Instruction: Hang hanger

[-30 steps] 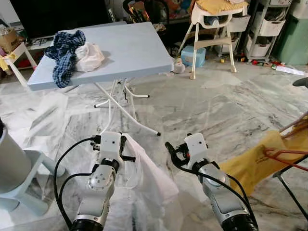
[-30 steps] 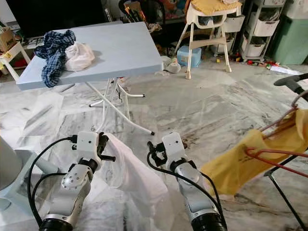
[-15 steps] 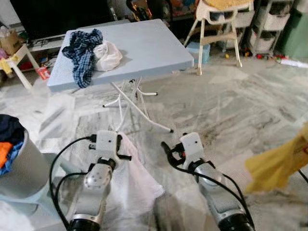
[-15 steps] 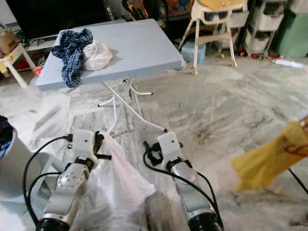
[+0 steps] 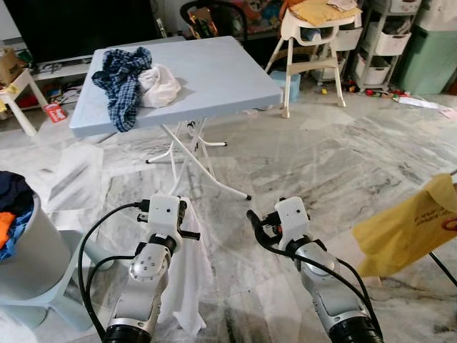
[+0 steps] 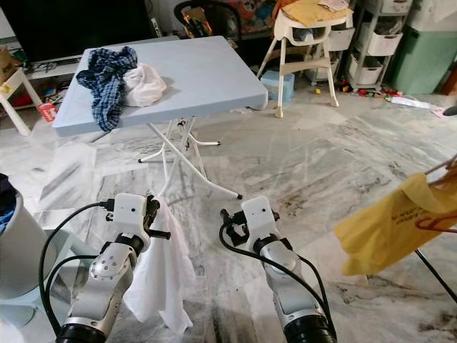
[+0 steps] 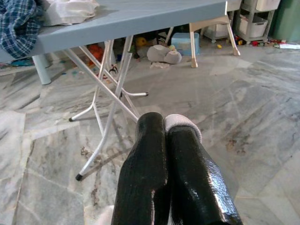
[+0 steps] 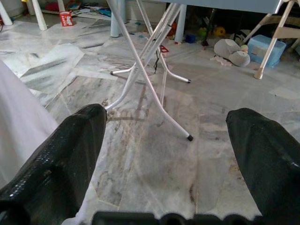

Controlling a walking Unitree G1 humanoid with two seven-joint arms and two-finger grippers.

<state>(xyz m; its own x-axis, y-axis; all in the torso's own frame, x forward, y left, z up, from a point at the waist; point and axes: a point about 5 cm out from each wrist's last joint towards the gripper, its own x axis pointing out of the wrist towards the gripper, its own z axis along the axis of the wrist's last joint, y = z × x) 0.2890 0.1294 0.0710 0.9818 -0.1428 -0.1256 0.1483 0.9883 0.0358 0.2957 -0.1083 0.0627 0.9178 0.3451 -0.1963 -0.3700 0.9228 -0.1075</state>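
Since the last frame, my head camera has steadied and the white cloth (image 5: pixel 184 286), earlier spread wide, now hangs narrow from my left end effector (image 5: pixel 189 218). In the left eye view, that cloth drops toward the marble floor (image 5: pixel 321 157), while my right end effector (image 5: pixel 254 225) hovers just beside it, holding nothing. A yellow garment (image 5: pixel 407 225) hangs at far right, well apart from both. A grey bin (image 5: pixel 21 250) at left holds dark and orange clothes. The blue worktop (image 5: pixel 214 71) carries a plaid shirt (image 5: pixel 121 75) and a white bundle (image 5: pixel 158 86).

In the right eye view, a reddish hanger (image 6: pixel 439 220) pokes from the yellow garment.

Left wrist view: fingers (image 7: pixel 150 178) pressed together, pinching white fabric.

Right wrist view: fingers (image 8: pixel 70 150) spread wide, the worktop's legs (image 8: pixel 150 79) ahead.
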